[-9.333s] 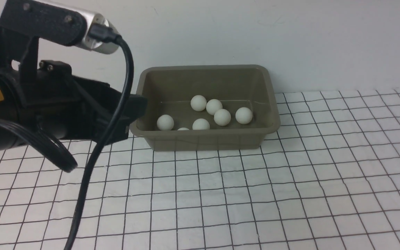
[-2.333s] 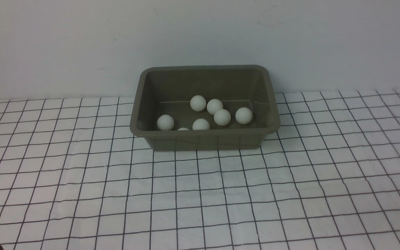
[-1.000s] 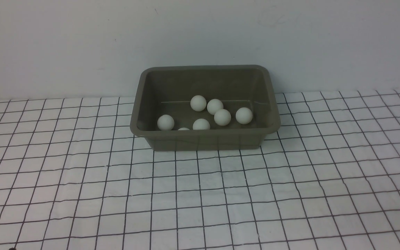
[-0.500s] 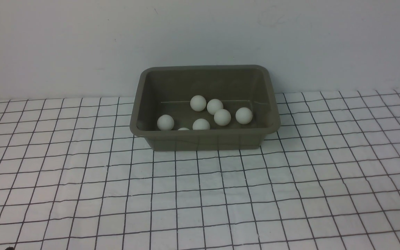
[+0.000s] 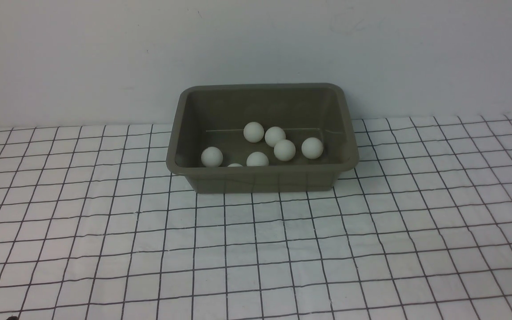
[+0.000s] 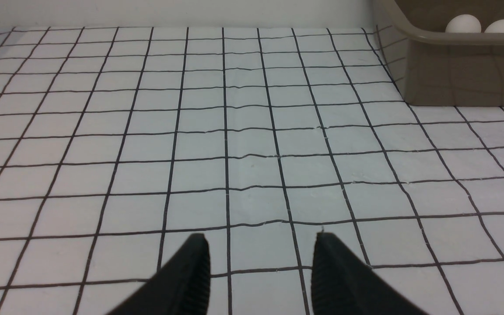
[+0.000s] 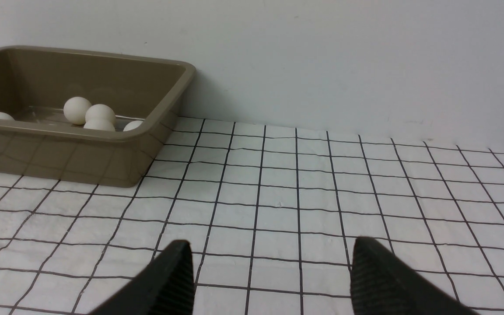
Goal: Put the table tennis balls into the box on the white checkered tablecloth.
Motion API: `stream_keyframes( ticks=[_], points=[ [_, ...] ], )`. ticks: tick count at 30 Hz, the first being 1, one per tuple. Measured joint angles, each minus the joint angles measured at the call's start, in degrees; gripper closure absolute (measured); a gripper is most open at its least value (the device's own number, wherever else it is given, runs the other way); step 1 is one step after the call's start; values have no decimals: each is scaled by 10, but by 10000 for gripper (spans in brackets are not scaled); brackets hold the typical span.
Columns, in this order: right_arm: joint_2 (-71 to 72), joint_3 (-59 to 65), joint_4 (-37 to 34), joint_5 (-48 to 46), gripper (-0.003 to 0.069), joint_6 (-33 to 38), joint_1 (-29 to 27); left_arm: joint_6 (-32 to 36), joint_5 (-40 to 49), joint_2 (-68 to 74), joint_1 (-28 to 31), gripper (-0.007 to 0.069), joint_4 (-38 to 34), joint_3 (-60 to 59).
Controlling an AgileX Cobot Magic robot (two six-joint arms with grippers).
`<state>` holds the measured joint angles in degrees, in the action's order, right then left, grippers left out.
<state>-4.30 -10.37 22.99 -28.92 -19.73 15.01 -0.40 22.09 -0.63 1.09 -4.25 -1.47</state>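
Box: olive-grey rectangular plastic box [image 5: 262, 178] with rounded corners and a flared rim, standing upright on the white checkered tablecloth [image 5: 256, 249] close to the plain pale wall [image 5: 256, 44] at the far side.
Contents: small matte white table tennis balls [image 5: 284, 150], all lying on the box floor.
Ball count: seven in the front view; four sit in a loose cluster right of centre, one lies apart toward the left wall, and two lie against the near wall, one of them showing only its top above the rim.
Box count: one.
Cloth: white fabric with a thin black grid, slightly wrinkled, with no ball on the parts in view.
Left gripper [image 6: 260, 249]: low over the cloth, black fingers [image 6: 190, 280] apart with bare cloth between them, holding nothing; the box corner appears well beyond it.
Right gripper [image 7: 271, 258]: well above the cloth, black fingers [image 7: 379, 280] spread wide and empty, the box well apart from it.
Front view: neither arm shows.
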Motion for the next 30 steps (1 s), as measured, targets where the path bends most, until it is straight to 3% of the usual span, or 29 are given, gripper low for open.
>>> stream_keyframes(
  ticks=[9,17,21,30],
  points=[
    [0,0,-12,-7,216,6,0,0,0,0,0,325,0,0],
    [0,16,-98,-30,216,120,-2,0,0,0,0,325,0,0],
    [0,45,-129,22,216,156,-33,0,0,0,0,325,0,0],
    [0,90,-152,40,216,164,-115,0,0,0,0,325,0,0]
  ],
)
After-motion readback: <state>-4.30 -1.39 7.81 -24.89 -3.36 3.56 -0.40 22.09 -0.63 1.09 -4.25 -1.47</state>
